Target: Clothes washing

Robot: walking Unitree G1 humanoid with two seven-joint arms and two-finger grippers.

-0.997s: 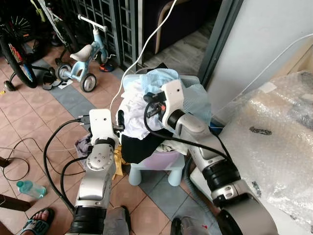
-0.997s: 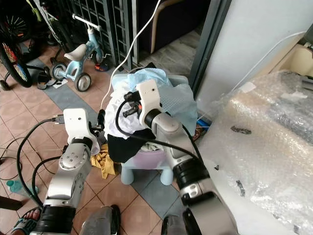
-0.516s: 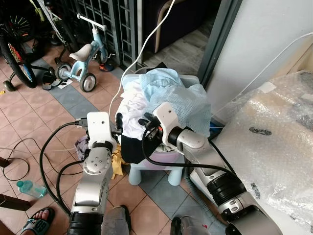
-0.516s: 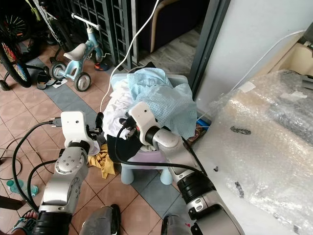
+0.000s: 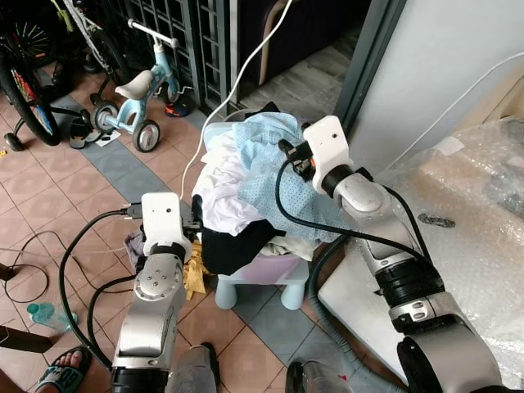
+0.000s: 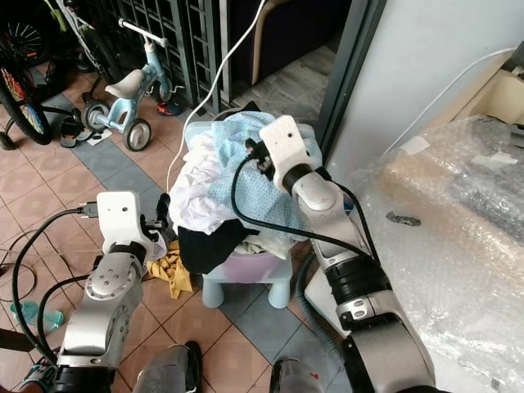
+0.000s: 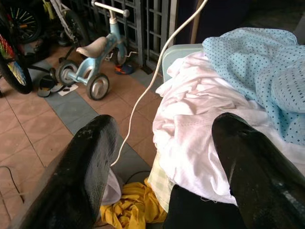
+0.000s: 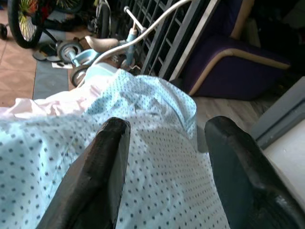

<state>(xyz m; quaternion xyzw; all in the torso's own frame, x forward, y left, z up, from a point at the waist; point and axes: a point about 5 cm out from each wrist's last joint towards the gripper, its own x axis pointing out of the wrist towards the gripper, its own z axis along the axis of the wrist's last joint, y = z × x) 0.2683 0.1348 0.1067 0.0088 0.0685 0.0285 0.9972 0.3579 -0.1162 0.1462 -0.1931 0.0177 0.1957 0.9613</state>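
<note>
A heap of laundry sits in a lavender basket (image 5: 274, 266) on a small pale-blue stool (image 5: 229, 293). A light-blue dotted cloth (image 5: 266, 164) lies on top, with a white garment (image 5: 223, 196) to its left and a black garment (image 5: 233, 244) hanging at the front. My right gripper (image 8: 167, 126) is open at the upper right of the heap, its fingers spread just over the dotted cloth (image 8: 143, 157). My left gripper (image 7: 164, 124) is open beside the heap's left side, facing the white garment (image 7: 200, 143), holding nothing.
A white cable (image 5: 237, 90) runs down behind the heap. A yellow cloth (image 5: 195, 278) lies on the floor by the stool. A child's tricycle (image 5: 139, 98) and a bicycle (image 5: 24, 82) stand at far left. A bubble-wrapped bulk (image 5: 479, 221) stands on the right. A sandalled foot (image 5: 61, 372) is near left.
My right gripper moved across from the middle of the heap to its upper right side. The dotted cloth now lies spread across the top. The left arm has barely moved.
</note>
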